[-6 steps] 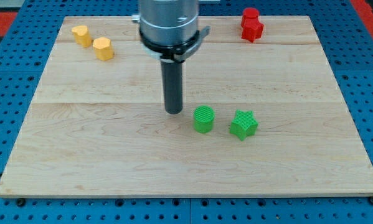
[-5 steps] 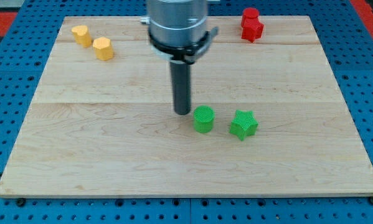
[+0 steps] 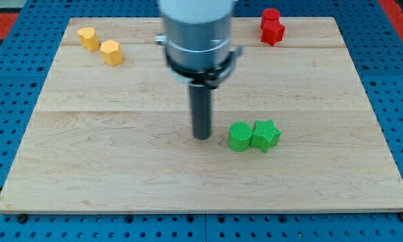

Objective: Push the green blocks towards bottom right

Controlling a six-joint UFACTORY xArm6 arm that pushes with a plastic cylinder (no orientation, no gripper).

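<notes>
Presently my tip [image 3: 202, 137] is seen just left of the green ribbed plastic cylinder [image 3: 239, 137], which touches the green star-shaped block [image 3: 265, 134] near the wooden board's [image 3: 87, 168] centre. No fingers exist; only a rod. Both seem light and slide easily, best pushed from upper left. Counted: two green, two yellow [image 3: 88, 38] [image 3: 111, 52], two red [image 3: 272, 27].

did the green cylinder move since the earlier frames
Yes. The green cylinder slid toward the view's right and now touches the green star, which barely shifted. My tip sits just left of it.
</notes>
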